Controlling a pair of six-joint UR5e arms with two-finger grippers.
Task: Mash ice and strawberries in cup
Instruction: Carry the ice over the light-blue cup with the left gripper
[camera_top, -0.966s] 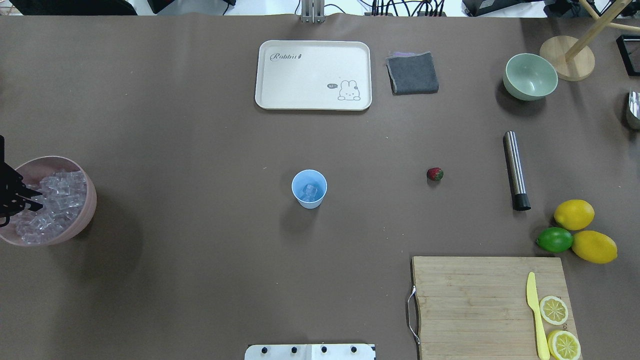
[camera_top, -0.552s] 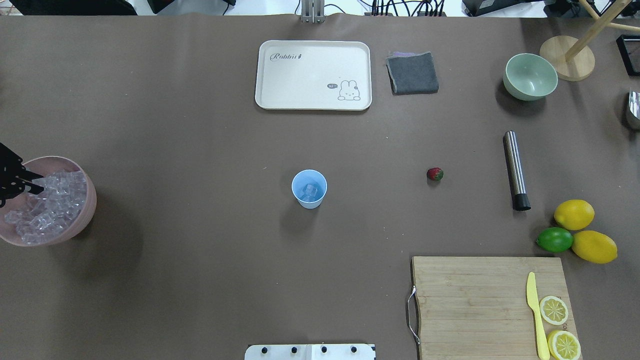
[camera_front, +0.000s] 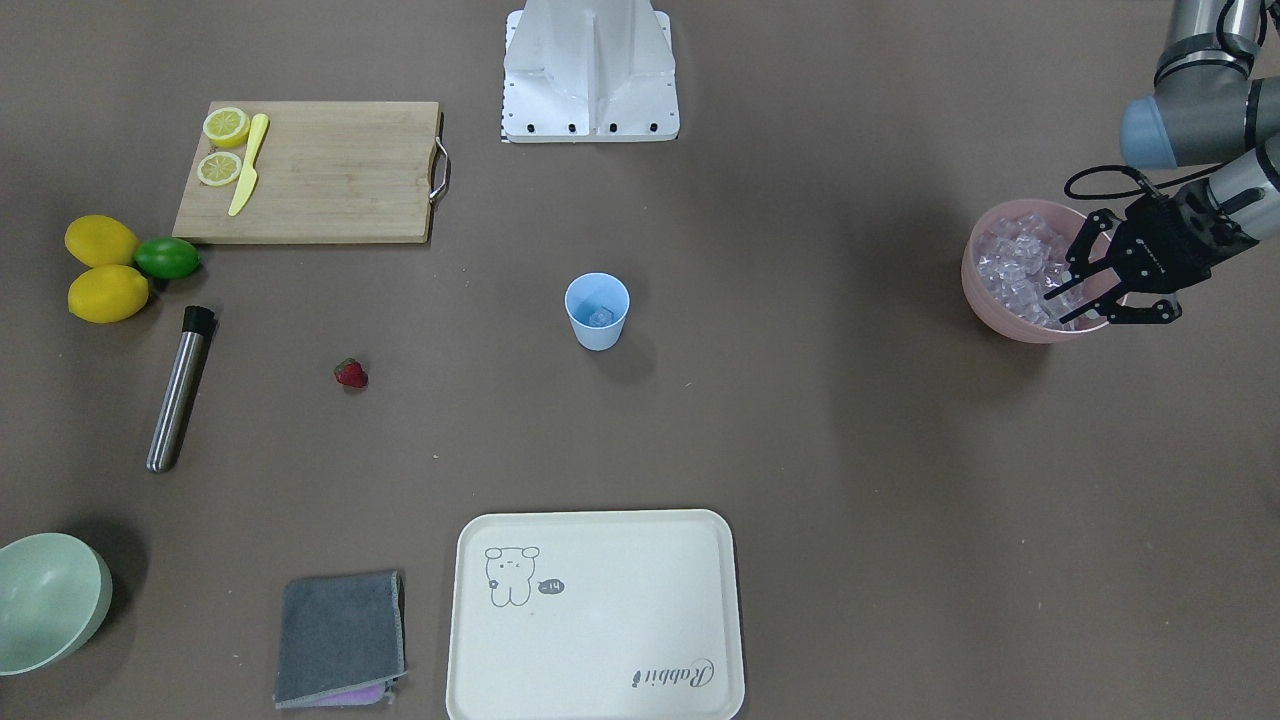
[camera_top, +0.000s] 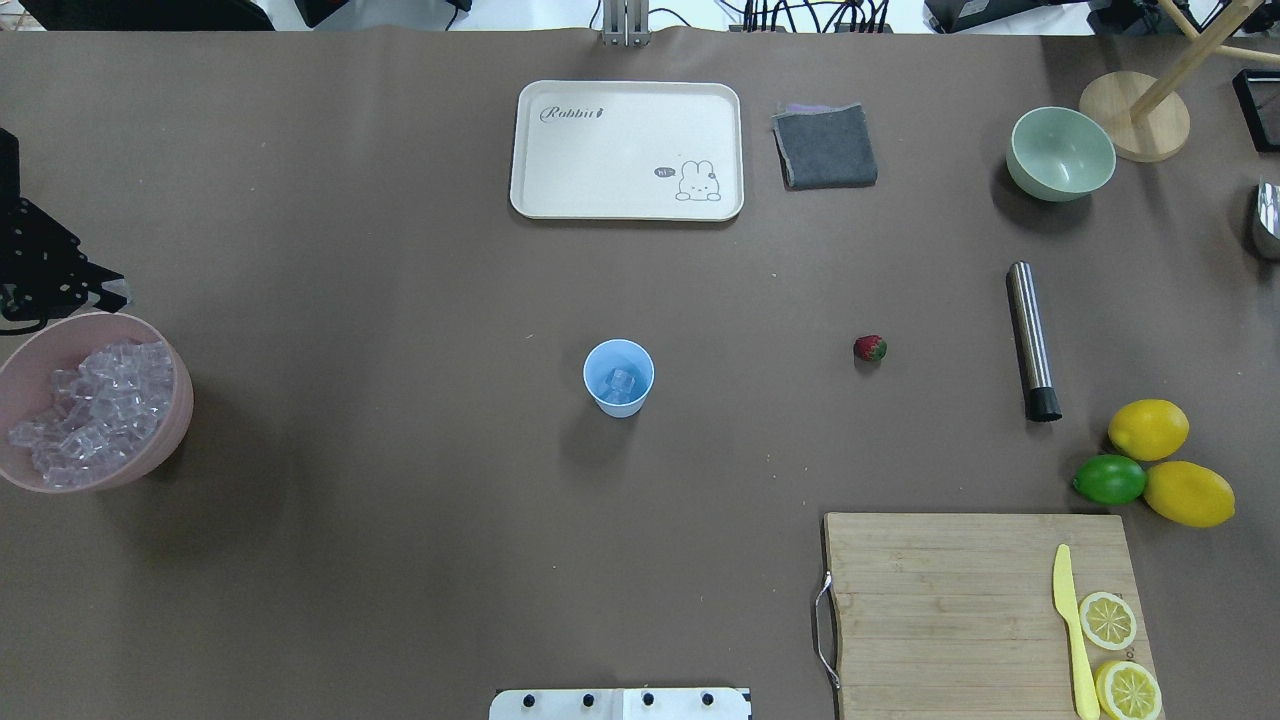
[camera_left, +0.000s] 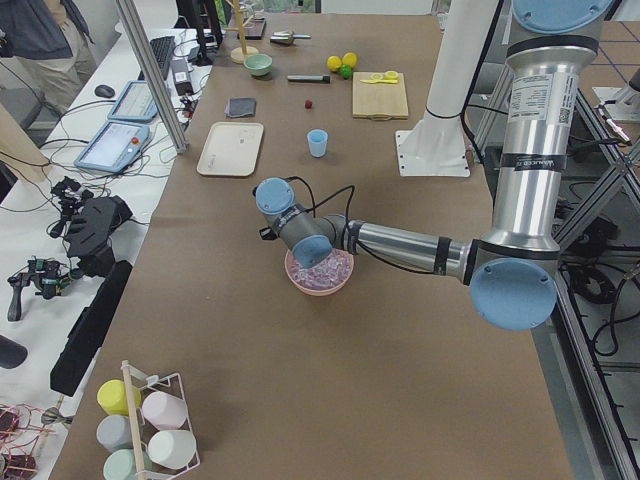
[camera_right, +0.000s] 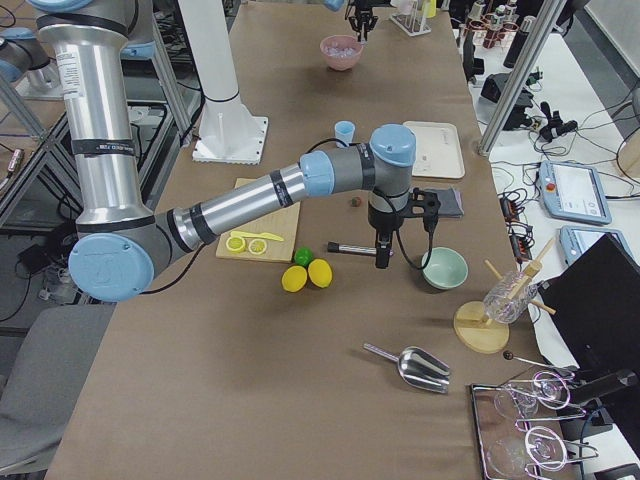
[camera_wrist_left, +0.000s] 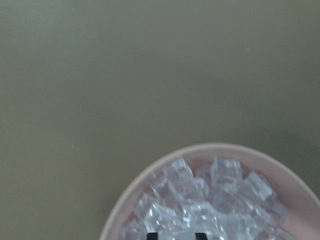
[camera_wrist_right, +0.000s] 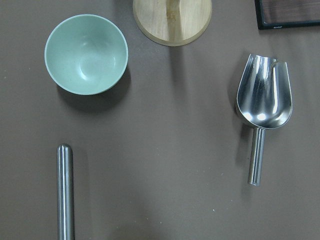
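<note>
The pale blue cup (camera_top: 619, 392) stands mid-table with a piece of ice (camera_top: 622, 381) inside. One red strawberry (camera_top: 869, 348) lies on the mat to its right. More ice (camera_top: 95, 415) fills the pink bowl (camera_top: 183, 400) at the left edge. My left gripper (camera_top: 112, 292) hovers just beyond that bowl's far rim, and a pale cube seems pinched between its fingertips (camera_wrist_left: 152, 235). My right gripper (camera_right: 381, 262) shows only in the exterior right view, pointing down over a steel muddler (camera_top: 1030, 340); it is wide open.
A cream tray (camera_top: 560, 150), a grey cloth (camera_top: 825, 147) and a green bowl (camera_top: 1016, 150) line the far side. Lemons and a lime (camera_top: 1108, 480) lie right, by a cutting board (camera_top: 940, 600) with a yellow knife. A metal scoop (camera_wrist_right: 264, 95) lies near a wooden stand.
My left gripper has lifted out of the pink bowl's ice and moved toward the table's far side. Cup, strawberry and muddler have stayed put.
</note>
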